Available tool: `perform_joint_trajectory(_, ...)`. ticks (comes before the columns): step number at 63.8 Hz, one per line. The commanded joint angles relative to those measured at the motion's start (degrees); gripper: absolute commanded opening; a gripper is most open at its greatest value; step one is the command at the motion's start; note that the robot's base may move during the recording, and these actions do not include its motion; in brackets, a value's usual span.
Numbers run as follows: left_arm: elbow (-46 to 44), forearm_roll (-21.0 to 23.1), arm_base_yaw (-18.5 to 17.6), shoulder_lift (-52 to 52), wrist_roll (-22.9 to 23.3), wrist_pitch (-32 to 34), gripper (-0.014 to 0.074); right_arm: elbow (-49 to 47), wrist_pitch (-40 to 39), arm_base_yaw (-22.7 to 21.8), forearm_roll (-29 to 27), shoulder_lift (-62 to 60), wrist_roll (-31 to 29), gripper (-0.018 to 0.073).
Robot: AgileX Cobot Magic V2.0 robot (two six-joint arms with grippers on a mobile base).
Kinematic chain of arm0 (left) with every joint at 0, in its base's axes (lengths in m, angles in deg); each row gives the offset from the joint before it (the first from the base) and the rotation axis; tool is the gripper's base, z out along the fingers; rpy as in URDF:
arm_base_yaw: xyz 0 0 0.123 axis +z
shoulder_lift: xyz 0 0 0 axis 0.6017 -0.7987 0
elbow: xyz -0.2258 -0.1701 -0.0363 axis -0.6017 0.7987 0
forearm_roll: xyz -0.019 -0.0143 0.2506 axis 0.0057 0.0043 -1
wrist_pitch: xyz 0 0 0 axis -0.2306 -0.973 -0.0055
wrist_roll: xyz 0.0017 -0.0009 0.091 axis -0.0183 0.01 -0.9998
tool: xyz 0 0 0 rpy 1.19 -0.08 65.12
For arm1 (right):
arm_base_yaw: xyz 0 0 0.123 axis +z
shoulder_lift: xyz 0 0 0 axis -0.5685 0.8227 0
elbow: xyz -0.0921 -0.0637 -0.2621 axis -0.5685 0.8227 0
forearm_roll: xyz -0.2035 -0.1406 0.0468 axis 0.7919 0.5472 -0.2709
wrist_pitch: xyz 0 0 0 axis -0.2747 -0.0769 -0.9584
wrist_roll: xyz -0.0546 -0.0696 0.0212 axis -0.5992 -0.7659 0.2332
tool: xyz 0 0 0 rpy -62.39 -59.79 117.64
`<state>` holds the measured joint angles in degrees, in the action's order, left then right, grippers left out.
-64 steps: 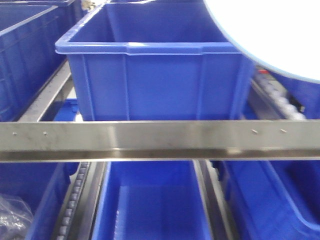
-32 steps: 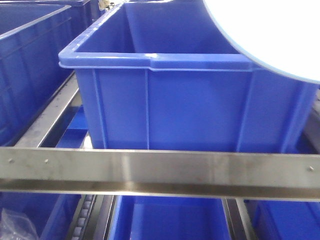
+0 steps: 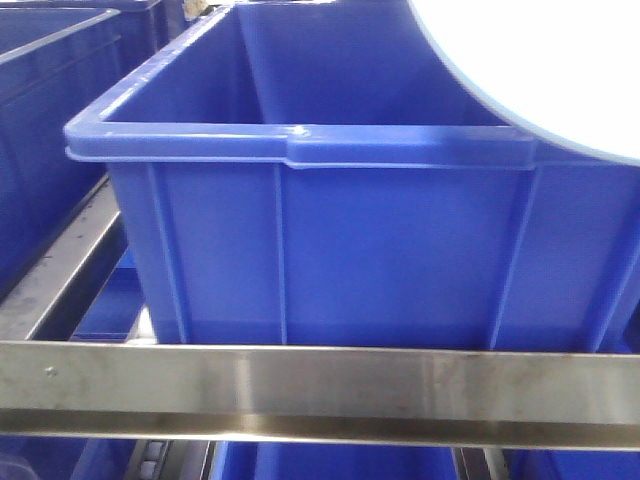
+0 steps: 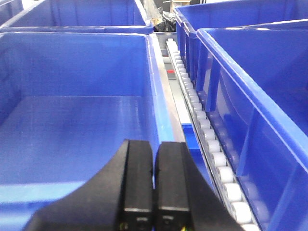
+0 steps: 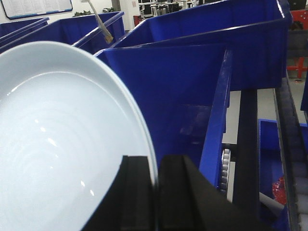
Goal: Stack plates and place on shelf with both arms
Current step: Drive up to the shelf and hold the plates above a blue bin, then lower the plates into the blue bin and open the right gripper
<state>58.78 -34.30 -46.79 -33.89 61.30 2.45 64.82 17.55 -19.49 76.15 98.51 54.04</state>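
Clamped on the plate (image 5: 57, 144) rim, my right gripper (image 5: 156, 202) holds it above the blue crate (image 3: 300, 240); left gripper (image 4: 154, 192) closed empty, shelving still ahead.

I see a large blue plastic crate (image 3: 330, 240) filling my front view, more blue crates (image 4: 72, 120) around it. A track of white rollers (image 4: 207, 139) runs between two crates in my left wrist view. A whiteboard (image 5: 36, 6) hangs far back.
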Motion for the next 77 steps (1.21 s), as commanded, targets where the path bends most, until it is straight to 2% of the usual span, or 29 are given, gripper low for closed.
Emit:
perform_joint_trajectory(1,-1.6,0.1,-0.1,-0.4,0.1,4.5,0.008,-1.7,-6.0,-0.4,0.1,0.1,0.0,0.0048)
perform_joint_trajectory(77,-1.6,0.1,-0.1,-0.4,0.1,4.5,0.008,-1.7,-7.0,-0.4,0.1,0.2,0.0,0.0048)
